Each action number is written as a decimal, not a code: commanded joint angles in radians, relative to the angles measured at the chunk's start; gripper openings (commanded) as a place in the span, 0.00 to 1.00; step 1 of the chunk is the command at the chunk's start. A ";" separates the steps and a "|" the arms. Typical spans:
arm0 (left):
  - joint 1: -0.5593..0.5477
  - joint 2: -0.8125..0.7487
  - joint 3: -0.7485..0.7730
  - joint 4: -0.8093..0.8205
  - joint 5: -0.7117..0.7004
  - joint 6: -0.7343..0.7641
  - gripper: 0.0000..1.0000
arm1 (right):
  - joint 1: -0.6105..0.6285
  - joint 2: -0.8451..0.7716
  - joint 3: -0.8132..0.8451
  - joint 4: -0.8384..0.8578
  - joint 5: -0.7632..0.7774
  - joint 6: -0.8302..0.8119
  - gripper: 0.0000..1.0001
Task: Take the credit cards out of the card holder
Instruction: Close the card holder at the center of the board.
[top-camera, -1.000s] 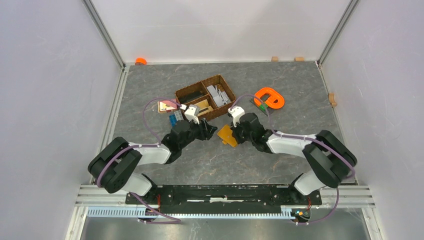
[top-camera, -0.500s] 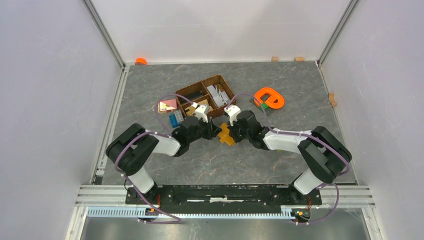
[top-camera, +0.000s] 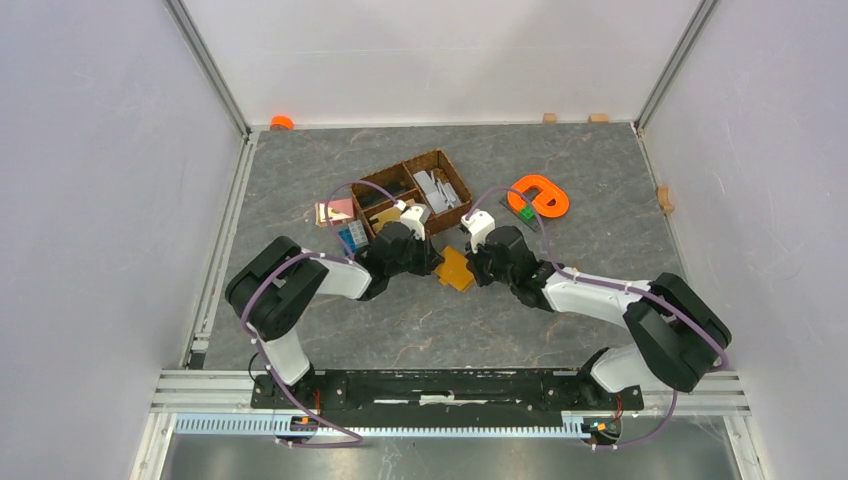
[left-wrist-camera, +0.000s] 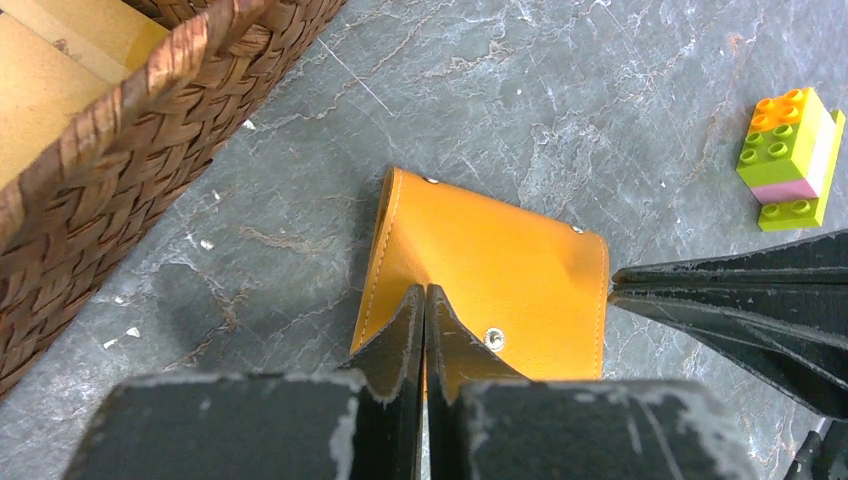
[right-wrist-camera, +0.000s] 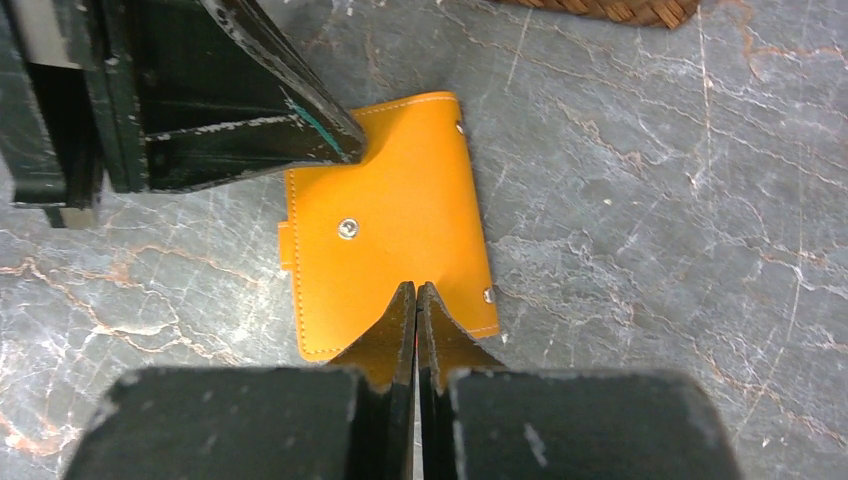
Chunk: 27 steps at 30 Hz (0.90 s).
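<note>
The card holder (top-camera: 455, 268) is a closed mustard-orange wallet lying flat on the grey table between my two arms. My left gripper (top-camera: 432, 262) is shut, and its tips (left-wrist-camera: 425, 292) rest on the holder (left-wrist-camera: 510, 270) near one corner, beside the middle snap. My right gripper (top-camera: 474, 266) is shut too, tips (right-wrist-camera: 415, 288) set on the opposite edge of the holder (right-wrist-camera: 400, 210). Each wrist view shows the other arm's black fingers (right-wrist-camera: 270, 110) (left-wrist-camera: 740, 290) touching the holder's rim. Only a thin slit shows between either pair of jaws. The credit cards are hidden.
A brown wicker basket (top-camera: 458, 180) (left-wrist-camera: 120, 170) with cardboard and grey pieces stands just behind the left gripper. An orange plastic ring (top-camera: 560, 203) lies at the right back. Toy bricks (left-wrist-camera: 795, 160) sit near it, and a blue brick (top-camera: 350, 238) lies left of the basket.
My left arm swung right and forward up to the card holder, and its jaws went from open to shut. The right gripper stayed shut at the holder, shifting only slightly.
</note>
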 joint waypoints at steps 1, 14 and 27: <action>0.001 0.022 0.027 -0.037 -0.007 0.042 0.03 | 0.001 0.020 0.010 -0.021 0.048 0.001 0.00; 0.001 -0.135 -0.040 -0.029 -0.027 0.015 0.02 | 0.001 -0.064 -0.045 0.025 0.054 0.030 0.00; 0.003 -0.635 -0.097 -0.324 -0.244 0.009 0.44 | 0.001 -0.430 -0.174 0.152 0.380 0.046 0.07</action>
